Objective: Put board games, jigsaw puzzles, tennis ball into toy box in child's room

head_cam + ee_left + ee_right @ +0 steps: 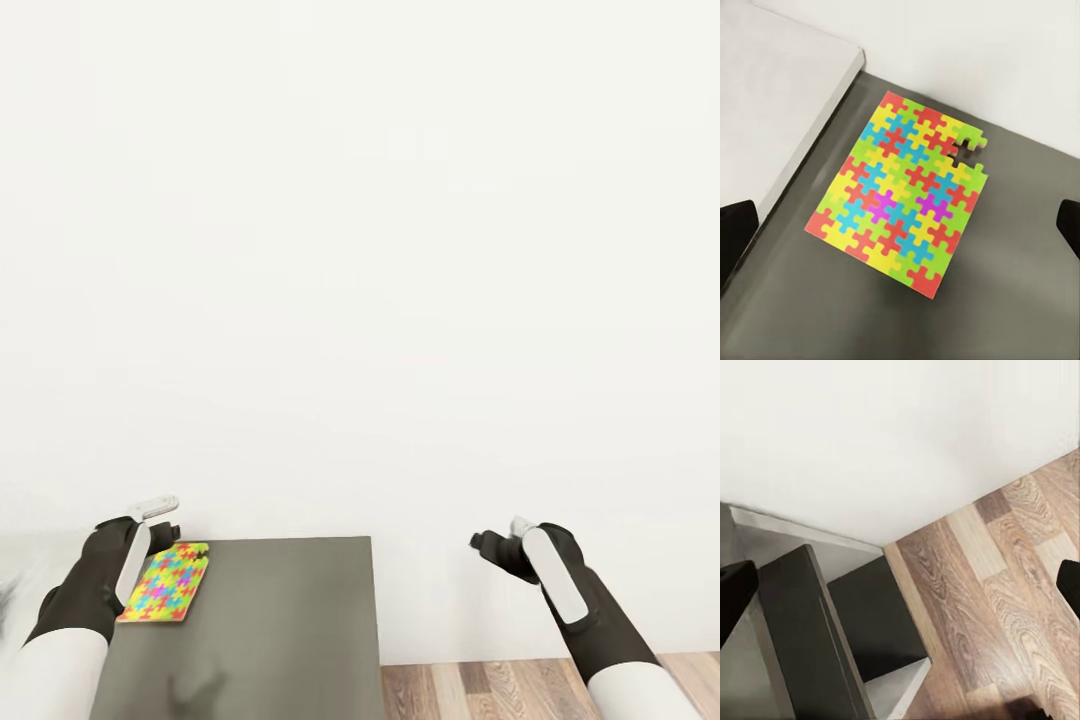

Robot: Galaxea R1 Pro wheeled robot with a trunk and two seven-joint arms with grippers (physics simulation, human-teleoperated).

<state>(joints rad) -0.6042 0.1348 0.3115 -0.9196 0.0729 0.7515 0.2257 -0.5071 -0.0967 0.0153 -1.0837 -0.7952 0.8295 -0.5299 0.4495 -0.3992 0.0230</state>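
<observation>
Hovering over the far-left part of the dark tabletop wing [280, 620], with left pincer [168, 528] spread wide: in the left wrist view, dark fingertips [736, 232] sit at opposite edges of the frame with the jigsaw puzzle [904, 191] lying flat between them, untouched and well short of both. Lying directly under and just ahead of that pincer, flat on the dark surface, close to the seam where the lighter grey tabletop [772, 97] begins. Rectangular rather than square as seen here, long axis running away from the pincer toward the white wall [360, 250], one piece missing near a far corner. Farther out, right pincer [500, 545] held in the air beyond the wing's right edge, over the wood-plank floor [1012, 585]; also spread, with fingertips at the frame's two sides in its wrist view and nothing between them, looking down past the dark frame of the tabletop [802, 637]. Clearly nearer the puzzle: the left arm, by a wide margin. Probably a straight descent called for next, closing across the puzzle's short width; thin and flush with the surface, so likely awkward to get fingers beneath without sliding it toward an edge.
</observation>
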